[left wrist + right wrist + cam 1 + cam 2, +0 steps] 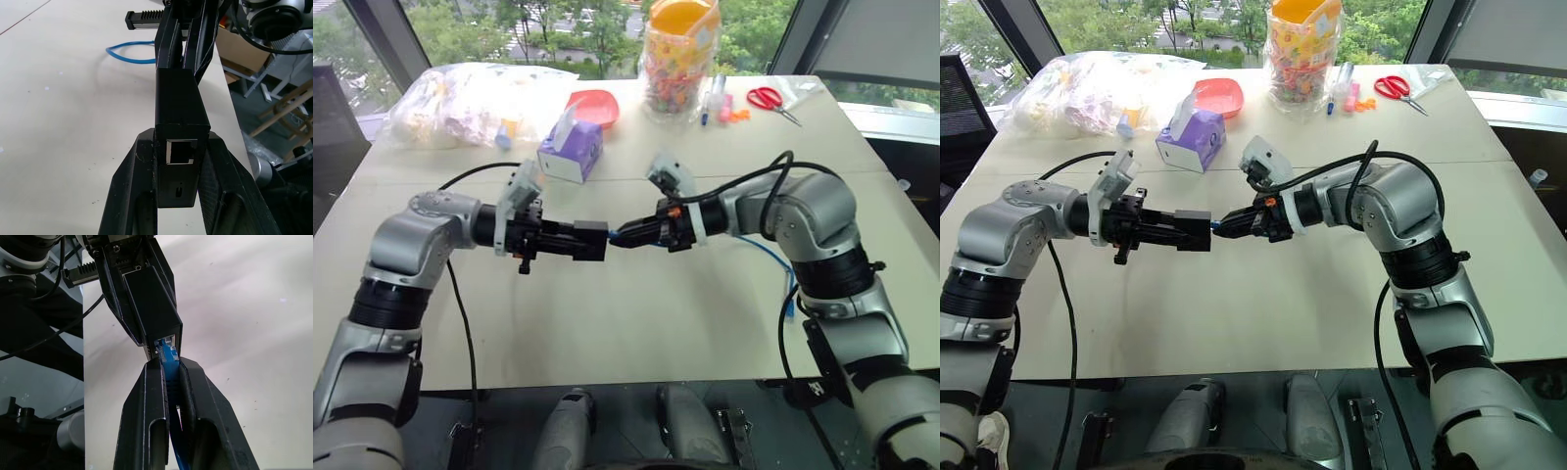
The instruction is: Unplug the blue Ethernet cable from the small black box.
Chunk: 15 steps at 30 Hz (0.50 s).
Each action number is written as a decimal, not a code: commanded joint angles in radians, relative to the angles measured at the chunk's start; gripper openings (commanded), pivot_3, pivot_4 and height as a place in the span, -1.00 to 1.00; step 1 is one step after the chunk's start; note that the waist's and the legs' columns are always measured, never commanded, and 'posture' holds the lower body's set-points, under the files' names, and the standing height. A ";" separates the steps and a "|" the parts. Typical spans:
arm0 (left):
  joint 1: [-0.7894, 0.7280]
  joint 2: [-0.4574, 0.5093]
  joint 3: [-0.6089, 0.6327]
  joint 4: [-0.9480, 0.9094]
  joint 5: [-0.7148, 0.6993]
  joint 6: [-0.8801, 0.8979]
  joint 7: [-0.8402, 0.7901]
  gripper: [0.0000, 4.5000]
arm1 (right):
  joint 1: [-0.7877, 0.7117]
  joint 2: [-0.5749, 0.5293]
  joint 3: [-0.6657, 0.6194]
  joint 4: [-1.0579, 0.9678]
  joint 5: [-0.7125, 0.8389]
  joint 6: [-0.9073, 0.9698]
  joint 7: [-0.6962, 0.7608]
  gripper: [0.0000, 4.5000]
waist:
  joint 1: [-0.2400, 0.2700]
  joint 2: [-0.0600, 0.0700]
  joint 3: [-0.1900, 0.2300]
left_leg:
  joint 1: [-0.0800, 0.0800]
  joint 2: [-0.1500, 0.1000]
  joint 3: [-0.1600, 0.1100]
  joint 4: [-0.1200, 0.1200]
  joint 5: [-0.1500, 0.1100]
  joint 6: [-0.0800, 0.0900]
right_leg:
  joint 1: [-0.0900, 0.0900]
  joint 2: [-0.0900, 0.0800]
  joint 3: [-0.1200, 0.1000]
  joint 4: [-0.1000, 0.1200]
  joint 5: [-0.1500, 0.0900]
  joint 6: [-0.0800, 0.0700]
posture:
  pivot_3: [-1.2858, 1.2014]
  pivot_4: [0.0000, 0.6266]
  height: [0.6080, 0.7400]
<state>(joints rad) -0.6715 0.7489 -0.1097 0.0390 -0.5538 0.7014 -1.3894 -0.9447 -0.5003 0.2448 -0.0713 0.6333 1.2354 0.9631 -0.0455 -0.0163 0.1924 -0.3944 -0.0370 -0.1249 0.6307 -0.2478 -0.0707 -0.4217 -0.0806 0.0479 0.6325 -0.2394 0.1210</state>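
Note:
Held level above the middle of the table, the small black box (591, 241) sits clamped between the fingers of my left gripper (576, 242), which is shut on it. In the left wrist view the box (178, 110) shows an empty port on its near face. My right gripper (169, 366) faces it from the other side and is shut on the blue Ethernet cable (168, 355) right at the plug, which sits in the box's (151, 303) port. The rest of the cable (766, 255) trails back under my right arm and ends on the table.
A purple tissue box (571, 149) stands just behind the grippers. Further back are a red bowl (597, 106), a clear bag of items (470, 98), a jar with an orange lid (680, 54), markers (717, 98) and red scissors (769, 98). The table edge (636, 377) runs in front.

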 commanded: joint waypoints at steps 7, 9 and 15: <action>0.013 0.052 0.022 -0.052 -0.019 -0.005 -0.060 -0.78 | -0.018 -0.082 0.046 0.011 -0.019 -0.011 0.062 -0.99 | 0.000 0.000 0.000 | 0.000 0.000 0.000 0.000 0.000 0.000 | 0.000 0.000 0.000 0.000 0.000 0.000 | 0.03 -0.52 1.00; 0.014 0.064 0.021 -0.046 -0.017 -0.009 -0.074 -0.78 | -0.019 -0.125 0.077 0.055 -0.059 -0.051 0.087 -0.99 | 0.002 0.000 0.000 | 0.000 0.000 0.000 0.000 0.000 0.000 | 0.000 0.000 0.000 0.000 0.000 0.000 | 0.03 -0.52 1.00; -0.003 0.068 0.020 -0.007 0.004 -0.039 -0.086 -0.78 | 0.003 -0.223 0.112 0.179 -0.168 -0.174 0.134 -0.99 | 0.001 0.000 0.000 | 0.000 0.000 0.001 0.000 0.000 0.000 | 0.000 0.000 0.000 0.000 0.000 0.000 | 0.03 -0.52 1.00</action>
<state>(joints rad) -0.6560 0.8073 -0.1099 0.0329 -0.5536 0.6829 -1.4696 -0.9441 -0.7130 0.3710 0.0998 0.4939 1.1071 1.0895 -0.0450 -0.0163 0.1924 -0.3945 -0.0371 -0.1242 0.6307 -0.2478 -0.0707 -0.4214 -0.0807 0.0479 0.6320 -0.2395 0.1211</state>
